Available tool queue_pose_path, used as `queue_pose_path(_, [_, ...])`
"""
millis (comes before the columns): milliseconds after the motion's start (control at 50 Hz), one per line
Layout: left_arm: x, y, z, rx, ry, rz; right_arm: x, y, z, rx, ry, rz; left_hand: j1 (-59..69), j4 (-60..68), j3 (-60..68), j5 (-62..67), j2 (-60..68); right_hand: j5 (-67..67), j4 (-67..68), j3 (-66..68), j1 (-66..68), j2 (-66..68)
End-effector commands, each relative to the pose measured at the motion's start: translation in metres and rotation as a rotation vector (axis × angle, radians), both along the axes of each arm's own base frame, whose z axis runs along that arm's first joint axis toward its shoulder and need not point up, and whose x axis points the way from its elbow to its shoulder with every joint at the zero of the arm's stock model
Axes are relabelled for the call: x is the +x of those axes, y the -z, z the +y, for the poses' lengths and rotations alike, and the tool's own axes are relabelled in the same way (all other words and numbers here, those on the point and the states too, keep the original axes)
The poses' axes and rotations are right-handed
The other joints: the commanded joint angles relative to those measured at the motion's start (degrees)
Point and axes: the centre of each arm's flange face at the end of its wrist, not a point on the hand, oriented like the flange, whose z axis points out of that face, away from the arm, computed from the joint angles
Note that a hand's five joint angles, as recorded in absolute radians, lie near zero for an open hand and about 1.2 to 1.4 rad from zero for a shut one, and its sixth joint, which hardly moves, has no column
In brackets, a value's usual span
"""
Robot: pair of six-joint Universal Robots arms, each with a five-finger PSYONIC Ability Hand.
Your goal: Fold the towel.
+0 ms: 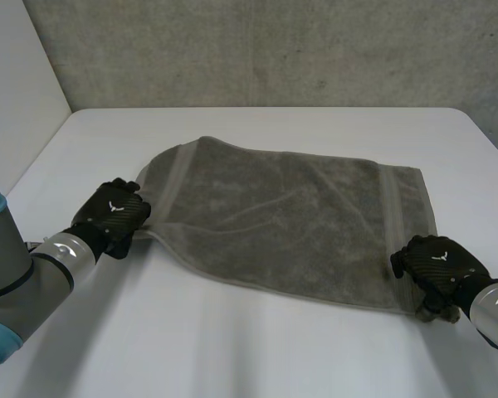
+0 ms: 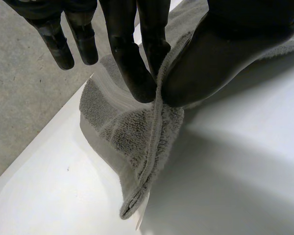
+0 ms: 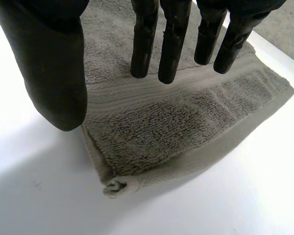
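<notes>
A grey towel [image 1: 282, 220] lies spread on the white table [image 1: 257, 348], a little askew. My left hand [image 1: 112, 217] is at its near left corner. In the left wrist view the left hand [image 2: 225, 49] pinches the towel's edge [image 2: 137, 132] between thumb and fingers, and the corner hangs lifted off the table. My right hand [image 1: 438, 265] is over the near right corner. In the right wrist view the right hand [image 3: 54, 68] is open, with straight fingers [image 3: 169, 49] above the towel's corner [image 3: 176, 132], which lies on the table with its tip rolled under.
A grey wall [image 1: 274, 50] rises behind the table's far edge. Bare white tabletop runs along the front and to both sides of the towel.
</notes>
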Motion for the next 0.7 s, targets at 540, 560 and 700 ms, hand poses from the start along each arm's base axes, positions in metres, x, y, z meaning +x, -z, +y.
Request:
queue_pose_path(540, [0.000, 0.001, 0.000, 0.002, -0.002, -0.001, -0.001, 0.005, 0.015, 0.030, 0.004, -0.005, 5.3, -3.2, -2.6, 3.8, 3.2, 0.5, -3.1, -1.9, -0.6, -2.8])
queue_pose_path(560, [0.000, 0.001, 0.000, 0.002, 0.000, 0.000, -0.001, 0.005, 0.016, 0.031, 0.005, -0.005, 5.3, -3.2, -2.6, 3.8, 3.2, 0.5, -3.1, -1.9, -0.6, -2.8])
queue_pose_path(700, [0.000, 0.001, 0.000, 0.002, 0.000, 0.000, -0.002, 0.006, 0.014, 0.012, 0.008, -0.001, 5.3, -3.2, -2.6, 3.8, 3.2, 0.8, -3.1, -1.9, -0.3, -2.5])
